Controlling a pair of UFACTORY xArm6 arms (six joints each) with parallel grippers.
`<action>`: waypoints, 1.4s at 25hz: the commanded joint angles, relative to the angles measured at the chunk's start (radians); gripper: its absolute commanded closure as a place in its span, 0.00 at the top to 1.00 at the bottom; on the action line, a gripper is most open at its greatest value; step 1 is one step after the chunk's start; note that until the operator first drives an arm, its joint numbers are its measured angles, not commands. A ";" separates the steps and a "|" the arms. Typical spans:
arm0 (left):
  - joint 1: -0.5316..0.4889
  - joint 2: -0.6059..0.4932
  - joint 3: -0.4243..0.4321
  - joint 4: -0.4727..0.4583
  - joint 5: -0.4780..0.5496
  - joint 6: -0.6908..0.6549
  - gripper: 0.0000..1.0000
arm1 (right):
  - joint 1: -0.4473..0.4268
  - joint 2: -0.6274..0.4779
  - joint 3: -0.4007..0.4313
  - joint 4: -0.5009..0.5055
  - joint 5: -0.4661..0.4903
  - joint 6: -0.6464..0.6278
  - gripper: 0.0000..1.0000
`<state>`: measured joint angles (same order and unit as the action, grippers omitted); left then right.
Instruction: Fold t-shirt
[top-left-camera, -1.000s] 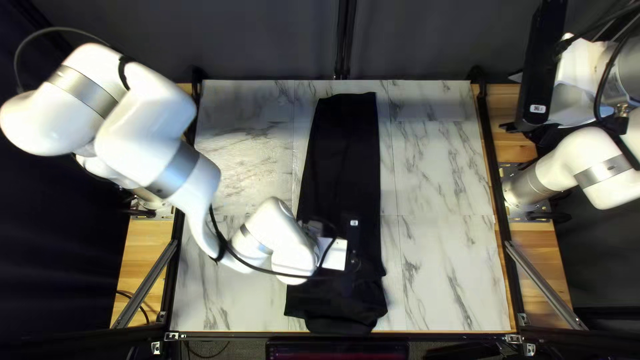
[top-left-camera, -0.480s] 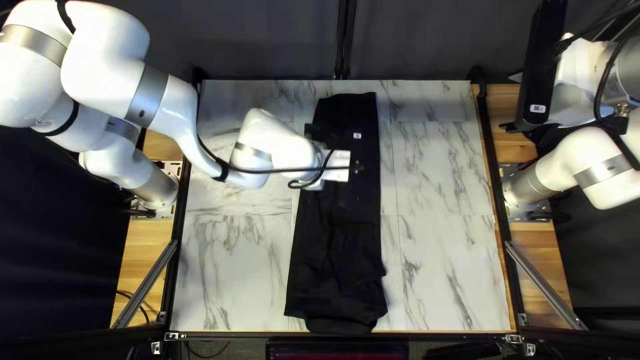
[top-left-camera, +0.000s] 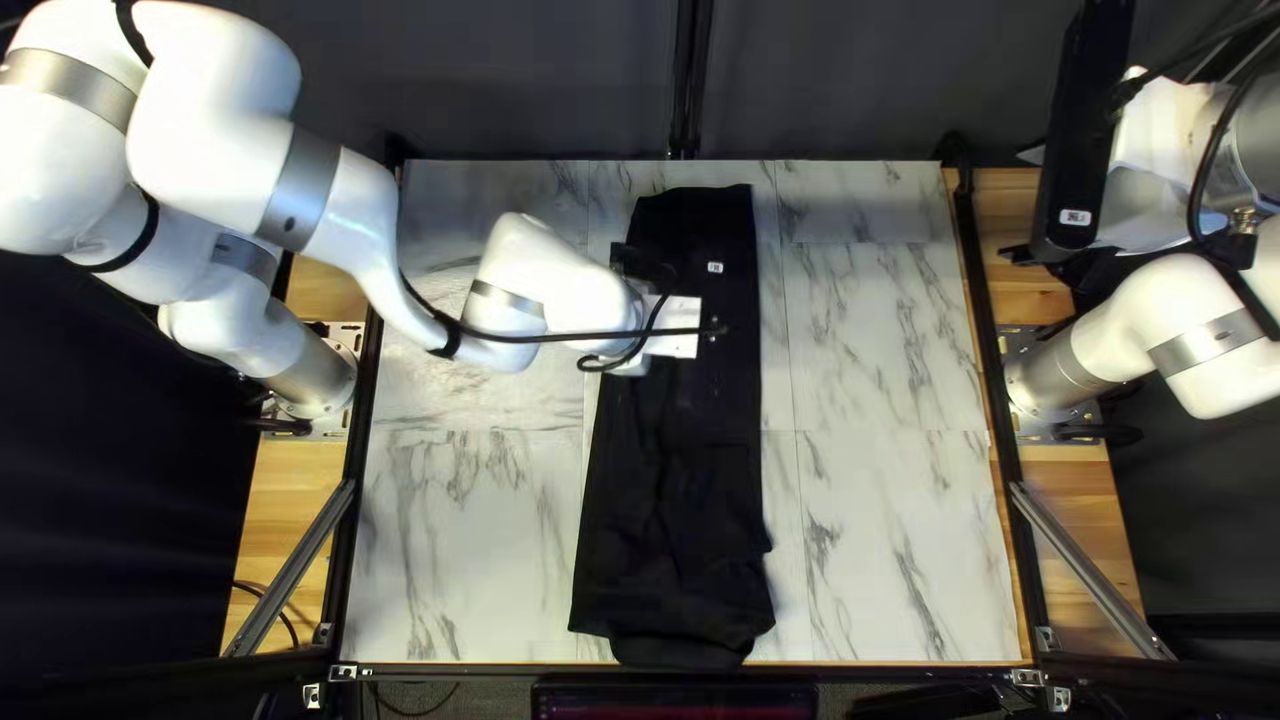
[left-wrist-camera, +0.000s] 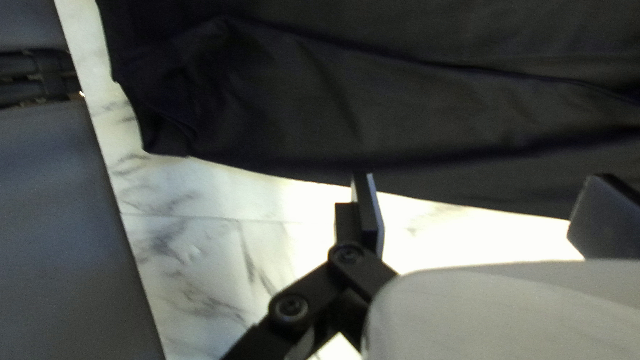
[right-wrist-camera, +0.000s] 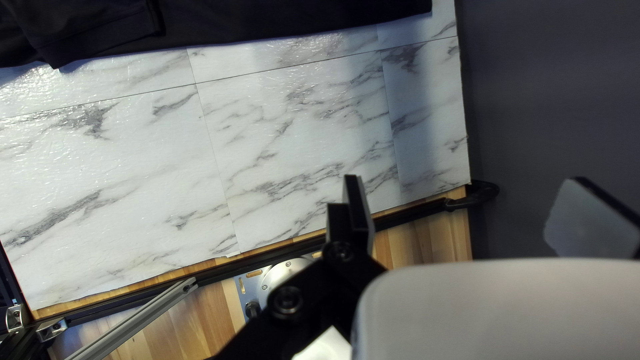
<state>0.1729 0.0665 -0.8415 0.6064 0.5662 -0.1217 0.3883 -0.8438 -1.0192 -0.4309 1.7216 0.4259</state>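
Observation:
The black t-shirt [top-left-camera: 674, 480] lies as a long narrow strip from near the table's far edge to its near edge, its nearer part wrinkled. My left gripper [top-left-camera: 678, 328] is above the strip's farther half, its fingertips hidden in the top left view. In the left wrist view the gripper [left-wrist-camera: 477, 193] stands open, its fingers reaching over the long edge of the shirt [left-wrist-camera: 400, 113] without pinching cloth. Beyond the table's right edge, my right gripper [top-left-camera: 1140, 167] is raised. The right wrist view shows this gripper [right-wrist-camera: 467, 200] open, away from the shirt [right-wrist-camera: 267, 20].
Bare marble-patterned tabletop [top-left-camera: 887, 534] shows on both sides of the shirt. Dark rails [top-left-camera: 994, 387] run along the table's sides, with wooden strips [top-left-camera: 1067, 507] beyond. My left arm [top-left-camera: 320, 200] reaches across the table's left part.
My left gripper has moved from over the shirt's nearer part toward the far edge, mostly before the half-second-old frame, and has barely shifted since. The right arm and shirt look unchanged.

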 commanded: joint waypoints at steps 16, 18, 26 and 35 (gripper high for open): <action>0.163 0.160 -0.023 0.667 -0.124 -0.489 1.00 | 0.000 0.000 0.000 0.000 0.000 0.000 1.00; 0.174 0.198 -0.044 0.775 -0.123 -0.585 1.00 | 0.000 0.000 0.000 0.000 0.000 0.000 1.00; 0.206 0.269 -0.098 0.891 -0.132 -0.685 1.00 | 0.000 0.000 0.000 0.000 0.000 0.000 1.00; 0.226 0.302 -0.139 0.892 -0.109 -0.663 1.00 | 0.000 0.000 0.000 0.000 0.000 0.000 1.00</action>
<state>0.3964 0.3652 -0.9799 1.4936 0.4481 -0.7811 0.3883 -0.8438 -1.0192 -0.4309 1.7216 0.4259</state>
